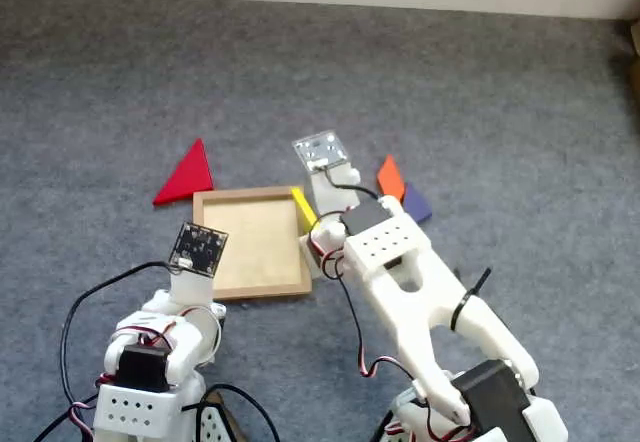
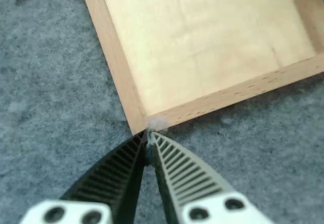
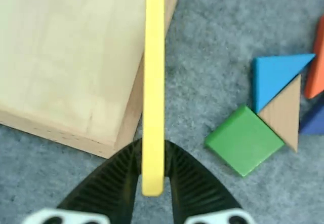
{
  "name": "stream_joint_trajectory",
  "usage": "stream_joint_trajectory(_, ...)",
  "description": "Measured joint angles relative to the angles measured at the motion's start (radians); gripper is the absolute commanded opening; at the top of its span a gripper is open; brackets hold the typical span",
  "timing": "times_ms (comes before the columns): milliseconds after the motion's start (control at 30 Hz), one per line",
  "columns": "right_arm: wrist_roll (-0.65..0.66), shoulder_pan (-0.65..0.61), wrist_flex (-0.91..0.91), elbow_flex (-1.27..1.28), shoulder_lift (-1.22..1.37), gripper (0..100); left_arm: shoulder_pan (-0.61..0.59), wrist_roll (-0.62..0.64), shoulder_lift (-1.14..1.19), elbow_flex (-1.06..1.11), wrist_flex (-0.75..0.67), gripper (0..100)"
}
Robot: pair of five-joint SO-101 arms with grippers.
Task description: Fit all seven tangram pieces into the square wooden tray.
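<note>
Right end effector (image 3: 153, 148) clamped the yellow piece (image 3: 154, 57) on edge, its long axis running along the tray (image 3: 126, 117) rim on that arm's side; the tray floor lay just beyond, toward the left arm. Left end effector (image 2: 149, 139) was closed, empty, tips at a tray corner.

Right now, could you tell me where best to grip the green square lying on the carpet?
Come from straight above, since the green square lies flat. I would pinch the pair of opposite edges that run away from the tan triangle: both look free, while a third edge lies against that triangle.
</note>
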Motion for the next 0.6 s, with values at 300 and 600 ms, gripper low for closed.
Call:
stream_joint_trajectory(300, 0.005, 0.000, 0.074, -0.109, 0.000, 0.5, 0.000, 0.000, 0.000, 0.000, 0.000, 1)
stream_joint_trajectory(600, -0.014, -0.038, 0.184, -0.299, 0.000, 0.5, 0.000, 0.000, 0.000, 0.000, 0.000, 1)
